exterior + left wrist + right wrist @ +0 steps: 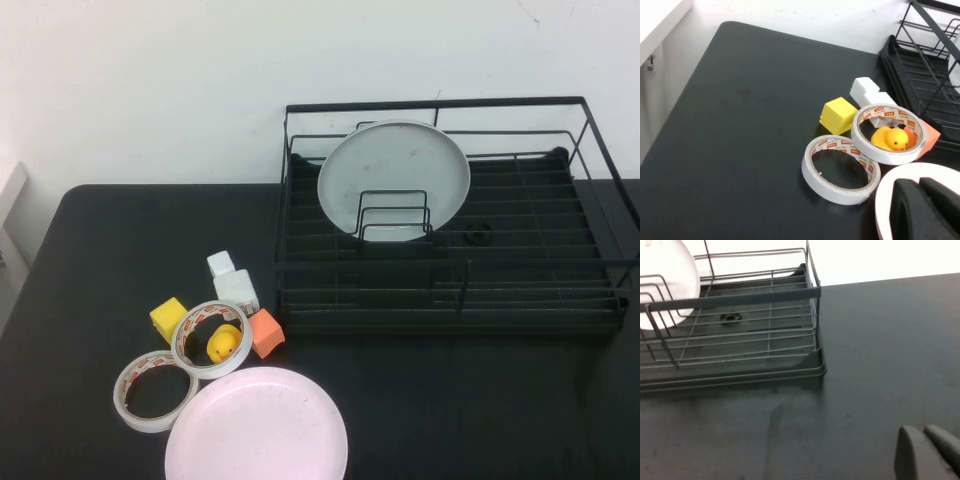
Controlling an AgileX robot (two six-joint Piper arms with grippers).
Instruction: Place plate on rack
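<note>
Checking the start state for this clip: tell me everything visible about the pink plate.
The pink plate is large, round, pale pink and smooth, with a shallow rim; it looks like plastic or glazed ware. It lies flat on the black table at the near edge, in front of the rack, not yet in it. A tape roll sits at its rim. The left gripper, shut, hovers over it; the right gripper, shut, is near the rack's near right corner.

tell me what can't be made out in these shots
- Pink plate: near edge cut off by the high view's frame; in the left wrist view the shut left gripper covers part of it.
- Grey-white plate in the rack: lower part crossed by wire loops.
- Right gripper: shut, only fingertips in view, over bare table.
</note>
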